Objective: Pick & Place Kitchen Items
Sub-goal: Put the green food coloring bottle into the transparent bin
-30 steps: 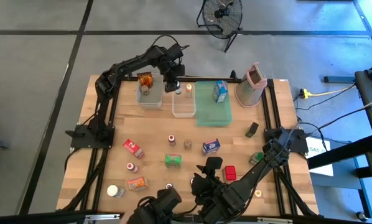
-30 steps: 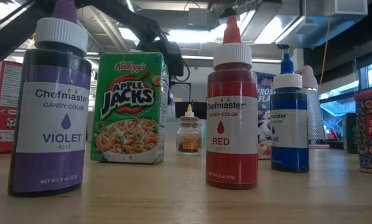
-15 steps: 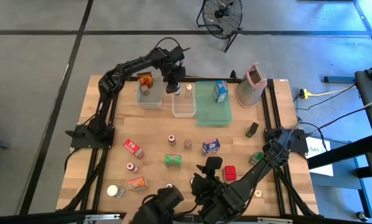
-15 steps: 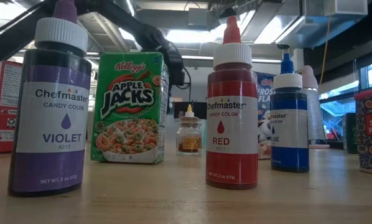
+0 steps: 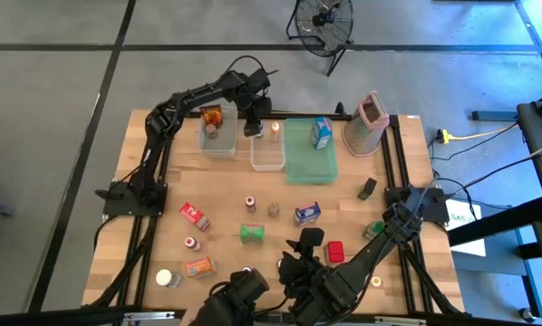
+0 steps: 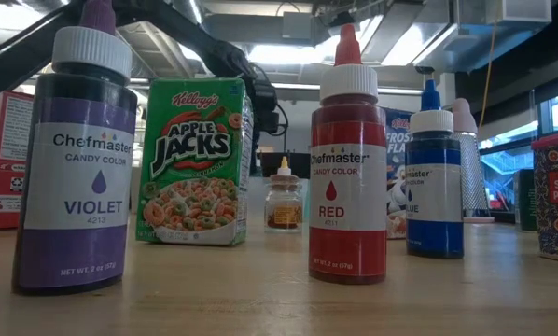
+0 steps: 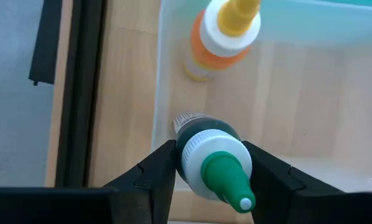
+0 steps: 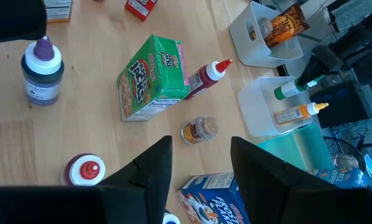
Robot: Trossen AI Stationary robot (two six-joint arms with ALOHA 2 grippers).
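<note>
A pale wooden surface (image 5: 226, 195) fills the middle of the high view, framed by grey floor, with a black fan (image 5: 324, 20) at the top; on it, upper centre, a flat green tray (image 5: 309, 161) lies beside two clear plastic bins, and a metal box grater (image 5: 368, 122) stands to the tray's right; the small groceries are scattered across the lower half, among them a green cereal box (image 5: 250, 233) and a red packet (image 5: 195, 215); the right arm waits at the bottom edge, its right gripper (image 8: 197, 163) with fingers apart and holding nothing; the left gripper (image 7: 206, 169) hangs over the middle clear bin (image 5: 267, 156), fingers clamped on the round neck of a green-capped bottle (image 7: 213, 160), kept upright, probably so it stands beside the orange-capped bottle (image 7: 223, 34) already inside.
</note>
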